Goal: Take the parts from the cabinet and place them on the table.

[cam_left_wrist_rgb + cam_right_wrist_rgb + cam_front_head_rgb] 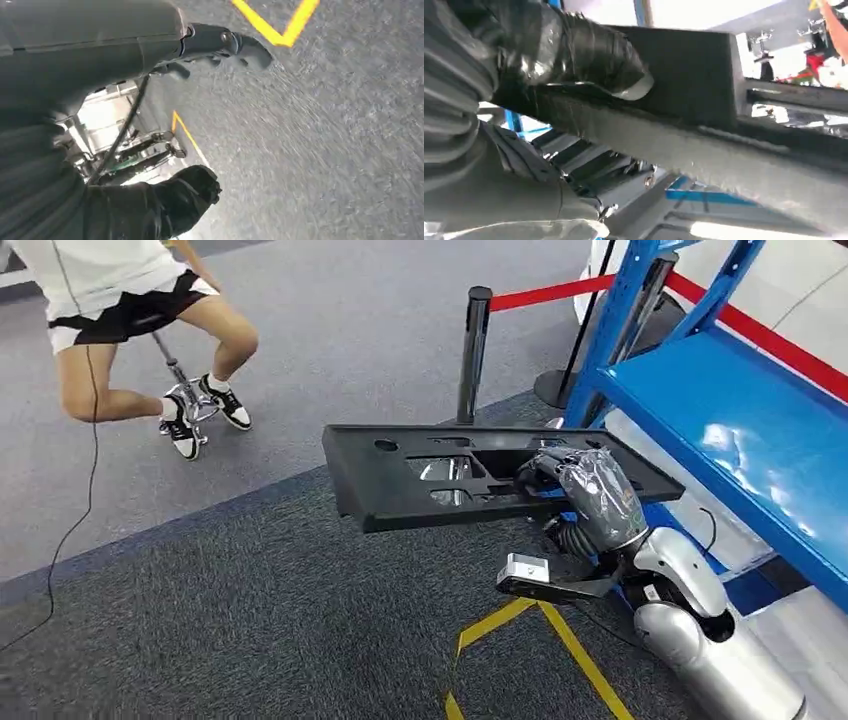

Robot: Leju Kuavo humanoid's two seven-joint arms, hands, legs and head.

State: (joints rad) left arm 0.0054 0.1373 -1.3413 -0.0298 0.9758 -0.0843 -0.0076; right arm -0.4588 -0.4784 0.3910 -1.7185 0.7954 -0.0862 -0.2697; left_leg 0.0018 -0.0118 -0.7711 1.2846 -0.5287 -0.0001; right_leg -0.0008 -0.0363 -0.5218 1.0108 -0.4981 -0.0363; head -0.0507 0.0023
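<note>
Meanwhile, the right hand [585, 490], wrapped in clear plastic film, gripped a long black plastic panel with cut-out openings [450, 475] at its right end, its fingers closed over the near edge. That panel was held roughly level in the air above the dark grey carpet [250, 610], just beside the blue metal shelf rack [740, 420] on the robot's right and clear of its shelf surface. In the right wrist view the dark, film-covered fingers [589, 55] pressed flat against the panel's black face [694, 70], with the blue rack showing behind.

The left hand [200, 45] hung over the carpet, where yellow floor tape [275, 25] ran past it. Its grey thumb and darker fingers were curled loosely inward with nothing between them.

Further off, a person in black shorts and a white top [130, 310] sat on a stool, and a red barrier belt [550, 292] stretched from a black post [474, 350] behind the panel.
</note>
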